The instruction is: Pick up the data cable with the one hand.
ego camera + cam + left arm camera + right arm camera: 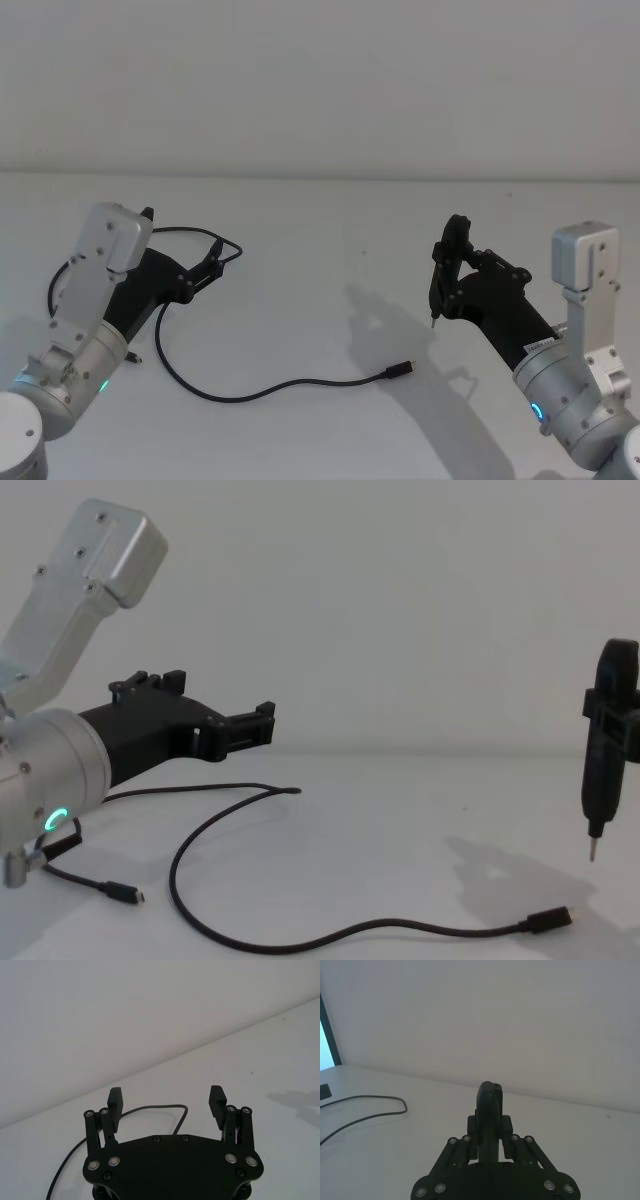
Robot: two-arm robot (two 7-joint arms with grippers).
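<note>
Left gripper (167,1096): I read its two fingers (115,1099) as spread wide with nothing between them. It hangs in the air over the far bend of the data cable (340,378), clear of it.
Data cable: lies loose on the white table (320,215). A loop sits under and behind the left gripper, then a long curve sweeps out toward the robot's right.
Cable plugs: one plug (403,369) ends that long curve, well apart from the left gripper. The other plug (125,892) lies at the loop end of the cable, under the left wrist.
Left wrist: silver, with a green ring light (55,820), above the loop end of the cable.
Right gripper (452,270): I see it clamped on a slim black pen-like tool (603,770), held upright with its thin metal tip (592,852) pointing down. It sits to the robot's right of the cable's long-curve plug, raised off the table and not touching the cable.
Table: white and matte. The right arm's shadow falls just beyond the cable's long-curve plug.
Wall: plain and pale, past the cable's loop at the table's far edge.
</note>
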